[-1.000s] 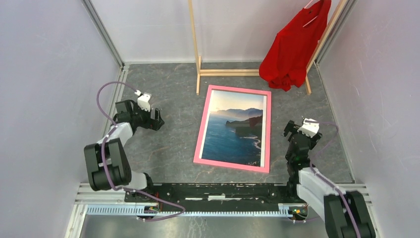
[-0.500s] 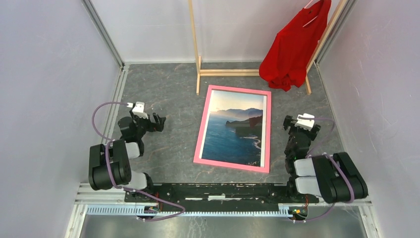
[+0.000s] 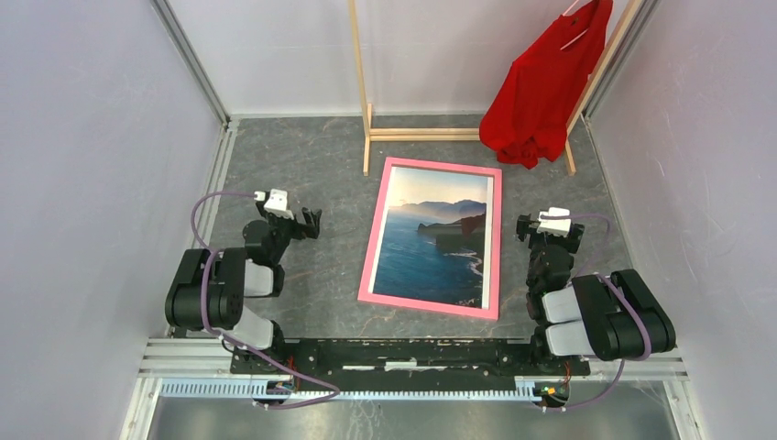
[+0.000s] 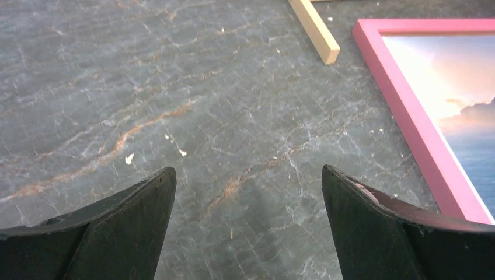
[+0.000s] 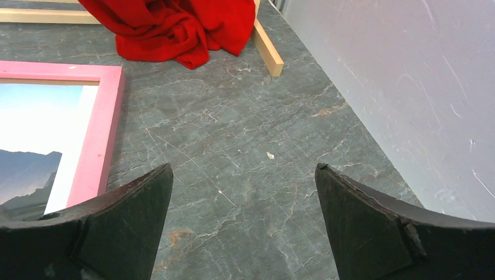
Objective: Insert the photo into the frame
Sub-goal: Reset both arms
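The pink frame [image 3: 370,246] lies flat, face up, in the middle of the grey table. The sea-coast photo [image 3: 438,240] lies inside it behind the pink border. My left gripper [image 3: 307,223] is open and empty, low over the table to the left of the frame. In the left wrist view the frame's pink edge [image 4: 408,116] and the photo [image 4: 461,93] show at the right. My right gripper [image 3: 547,227] is open and empty, just right of the frame. In the right wrist view the frame [image 5: 105,122] and the photo [image 5: 41,128] show at the left.
A bare-wood clothes rack [image 3: 421,134] stands behind the frame, with a red garment [image 3: 541,92] hanging at its right end and pooling on the table [image 5: 175,26]. The rack's foot [image 4: 315,29] lies near the frame's far left corner. White walls [image 5: 408,87] enclose the table.
Both arms have risen slightly. The left gripper has moved right toward the frame, and the right gripper has moved slightly forward. The frame and photo have not moved.
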### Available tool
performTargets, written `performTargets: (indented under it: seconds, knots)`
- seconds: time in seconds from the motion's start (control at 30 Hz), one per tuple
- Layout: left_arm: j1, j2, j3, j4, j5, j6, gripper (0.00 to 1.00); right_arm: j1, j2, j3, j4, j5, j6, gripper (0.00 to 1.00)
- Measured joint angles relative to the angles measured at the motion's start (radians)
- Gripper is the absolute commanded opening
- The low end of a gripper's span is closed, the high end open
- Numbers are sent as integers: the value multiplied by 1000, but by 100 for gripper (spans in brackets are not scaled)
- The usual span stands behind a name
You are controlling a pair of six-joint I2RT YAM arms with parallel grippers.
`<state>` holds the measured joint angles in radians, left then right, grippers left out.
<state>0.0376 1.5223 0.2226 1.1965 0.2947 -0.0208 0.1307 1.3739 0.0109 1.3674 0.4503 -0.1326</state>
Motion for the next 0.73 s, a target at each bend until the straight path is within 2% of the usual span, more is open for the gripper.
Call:
performTargets:
  seconds: [0.73]
  knots:
    - [-11, 14, -19, 8, -58, 10, 100, 0, 0, 0, 0, -5, -5, 98]
